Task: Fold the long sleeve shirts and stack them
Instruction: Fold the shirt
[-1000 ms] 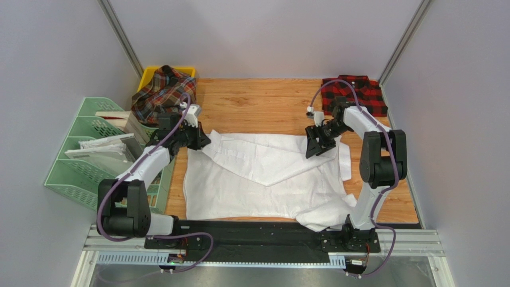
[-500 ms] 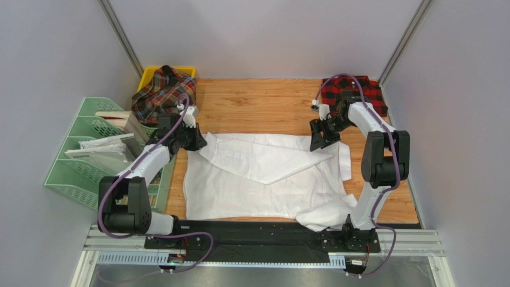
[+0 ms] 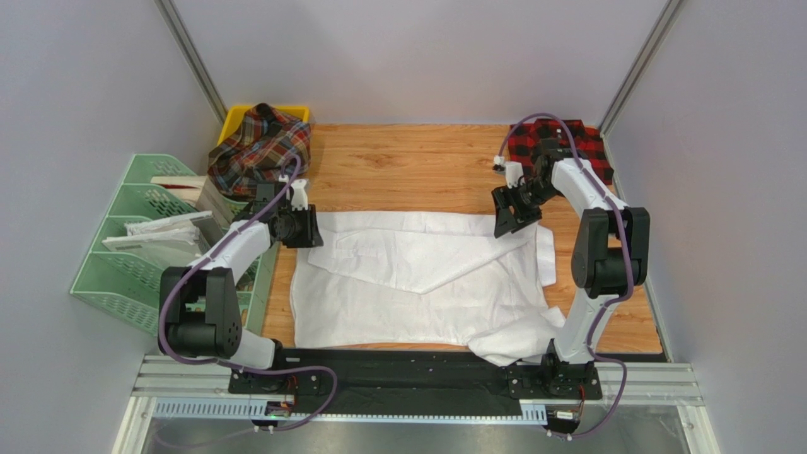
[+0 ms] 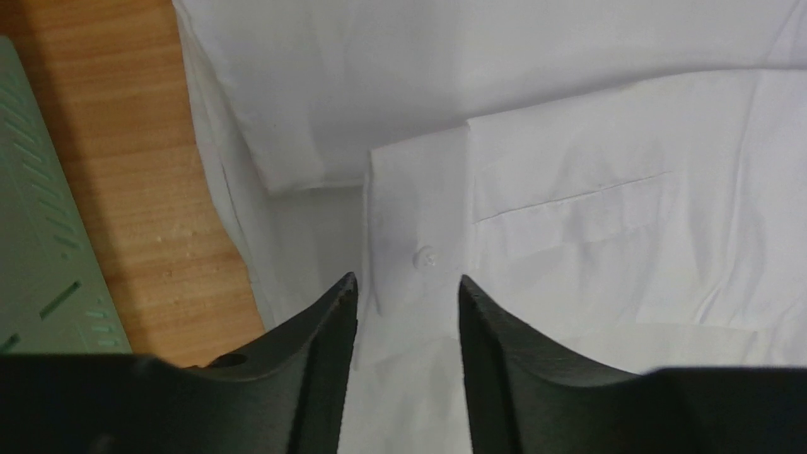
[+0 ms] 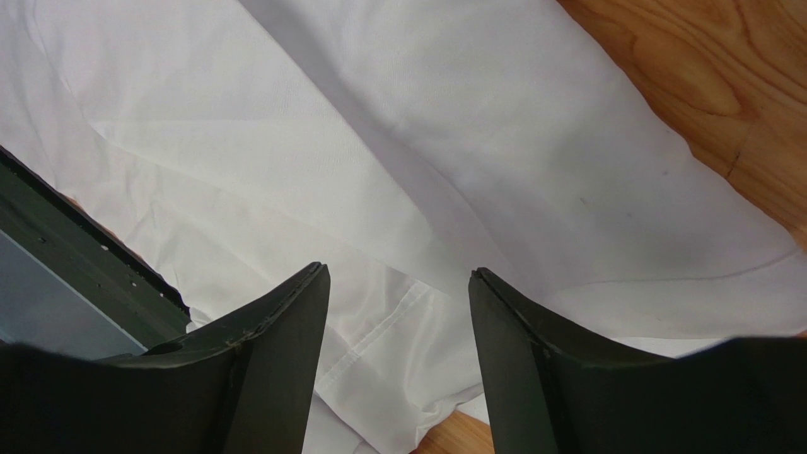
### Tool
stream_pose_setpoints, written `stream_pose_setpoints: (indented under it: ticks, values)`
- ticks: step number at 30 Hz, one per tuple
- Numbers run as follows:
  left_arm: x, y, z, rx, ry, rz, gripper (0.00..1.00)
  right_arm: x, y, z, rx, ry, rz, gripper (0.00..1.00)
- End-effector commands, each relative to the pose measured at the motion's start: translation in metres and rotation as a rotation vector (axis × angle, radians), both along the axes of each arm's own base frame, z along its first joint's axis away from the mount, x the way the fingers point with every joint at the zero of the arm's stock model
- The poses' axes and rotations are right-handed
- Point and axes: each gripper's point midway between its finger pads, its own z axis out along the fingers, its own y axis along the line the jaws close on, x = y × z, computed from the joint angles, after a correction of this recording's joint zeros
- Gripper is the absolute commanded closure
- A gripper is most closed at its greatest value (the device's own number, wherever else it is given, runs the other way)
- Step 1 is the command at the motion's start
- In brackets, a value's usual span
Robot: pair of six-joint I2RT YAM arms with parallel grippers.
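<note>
White shirt [image 4: 568,95], button [image 4: 425,255], chest pocket [image 4: 578,203]

Plain grey walls [image 3: 417,57] enclose a wooden table [image 3: 407,165] beside green racks [image 3: 114,274].

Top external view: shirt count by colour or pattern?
Plain white shirt: 1
Red-and-black checked shirt: 1
Brown-red-green tartan shirt: 1
Total: 3
</note>
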Motion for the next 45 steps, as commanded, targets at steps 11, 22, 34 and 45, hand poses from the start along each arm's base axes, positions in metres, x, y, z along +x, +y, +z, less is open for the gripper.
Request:
stream_pose_setpoints:
  ticks: [11, 22, 34, 45]
  values:
    - [-0.022, -0.02, 0.032, 0.152, -0.021, -0.371, 0.28, -0.028, -0.004, 0.008, -0.161, -0.122, 0.113, 0.58]
    - [-0.019, -0.007, -0.046, 0.224, 0.343, -0.43, 0.32, 0.002, -0.019, -0.058, -0.296, -0.066, 0.094, 0.59]
    - [0.075, -0.004, -0.043, 0.194, 0.354, -0.396, 0.42, 0.091, -0.03, -0.064, -0.328, -0.144, 0.017, 0.55]
    - [0.02, -0.051, 0.091, -0.017, -0.049, -0.709, 0.25, -0.036, -0.008, 0.073, -0.072, -0.256, 0.281, 0.26]
